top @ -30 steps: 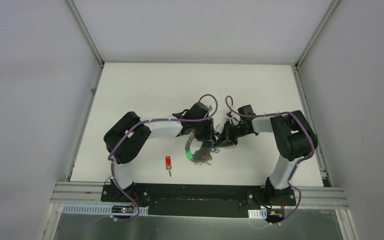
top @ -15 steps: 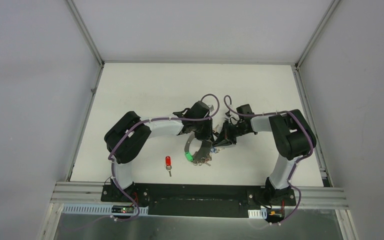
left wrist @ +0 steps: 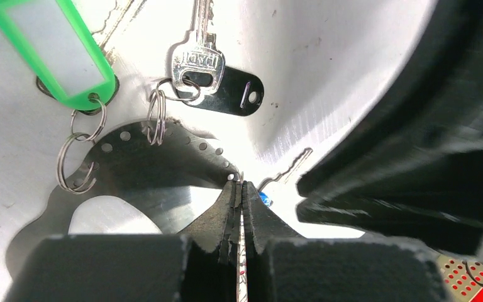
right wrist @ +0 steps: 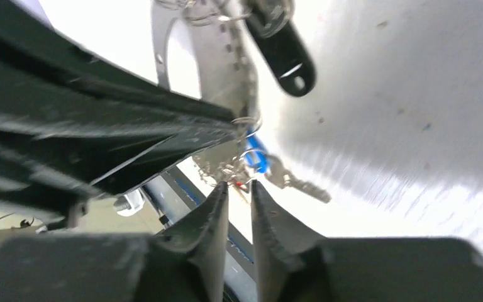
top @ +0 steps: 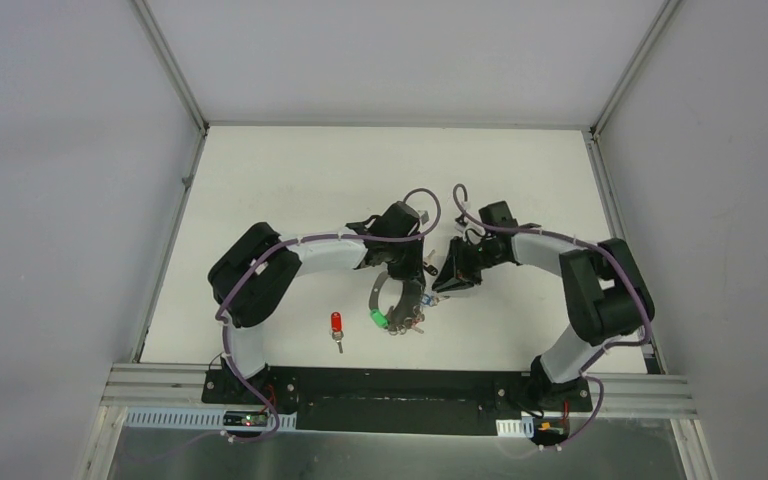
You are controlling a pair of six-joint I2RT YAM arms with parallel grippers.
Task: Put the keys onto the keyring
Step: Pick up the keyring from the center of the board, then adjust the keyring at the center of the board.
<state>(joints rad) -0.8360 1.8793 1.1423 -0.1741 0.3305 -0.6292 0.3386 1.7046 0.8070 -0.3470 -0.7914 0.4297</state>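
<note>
Nearest the bases, the red key [top: 337, 327] lies alone on the surface [top: 290, 180], well apart from the keyring [top: 374, 296] on its right, blade pointing at the bases. The green key [top: 377, 317] already hangs at the keyring's near end. At its far end the left jaws are pinched together on the thin rim. Just right of it, the right jaws stand a slit apart, holding nothing we can make out. We judge the red key nearer the left arm, which is busy steadying the keyring.
</note>
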